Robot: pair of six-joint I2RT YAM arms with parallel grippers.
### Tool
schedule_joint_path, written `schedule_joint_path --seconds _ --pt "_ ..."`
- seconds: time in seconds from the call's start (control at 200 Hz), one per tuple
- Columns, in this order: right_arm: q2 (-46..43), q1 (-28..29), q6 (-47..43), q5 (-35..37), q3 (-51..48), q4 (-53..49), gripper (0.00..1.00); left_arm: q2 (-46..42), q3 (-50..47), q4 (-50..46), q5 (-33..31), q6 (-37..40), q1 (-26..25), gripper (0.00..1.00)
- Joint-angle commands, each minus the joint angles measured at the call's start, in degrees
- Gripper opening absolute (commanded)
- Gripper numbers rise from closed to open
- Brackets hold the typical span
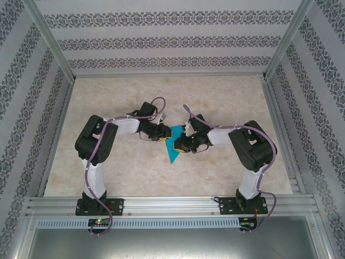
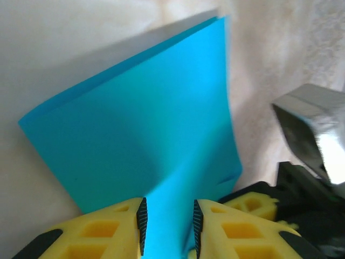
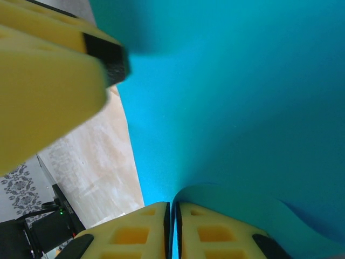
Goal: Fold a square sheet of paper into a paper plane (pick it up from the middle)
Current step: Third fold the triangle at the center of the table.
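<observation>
Patterned grey-and-white walls (image 1: 161,40) and an aluminium frame (image 1: 172,204) enclose a pale, marble-look table (image 1: 135,172), where two robot arms meet over a teal-blue sheet of paper (image 1: 173,148) near the middle of the surface. From above, the sheet appears as a narrow triangle with its point toward the arms' bases. Its wide upper end sits between the left gripper (image 1: 163,133) and the right gripper (image 1: 183,141), which face each other just beside one another.

Seen from the left wrist, the sheet (image 2: 140,135) is folded over on itself, with one crease running along its far edge and a soft bend down its middle, and it throws a shadow on the table behind it. The left gripper (image 2: 169,224) has its yellow fingers (image 2: 108,237) a little apart, their black ribbed pads on either side of a strip of the paper that fills the gap. Whether those pads actually press the sheet cannot be told.

At the right wrist, the right gripper (image 3: 173,229) is clenched on the paper (image 3: 242,108): its yellow fingers (image 3: 129,234) stand almost together, with a thin teal edge pinched between them, and the sheet curls up and away from that grip. A blurred yellow finger (image 3: 48,81) of the left gripper crosses the upper left of that view, next to the sheet's edge, with bare table (image 3: 108,162) below it.
</observation>
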Motion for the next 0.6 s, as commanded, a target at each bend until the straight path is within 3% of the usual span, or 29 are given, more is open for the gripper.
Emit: schedule_joint_path --seconds 0.0,0.595 --pt "-1.62 0.20 -1.03 1.82 0.31 -1.78 0.17 0.81 1.55 -2.22 -1.05 2.11 0.48 0.32" --pt "-1.74 1.31 1.06 1.70 1.67 1.12 0.19 2.77 0.61 -2.56 -1.16 3.08 0.48 0.32"
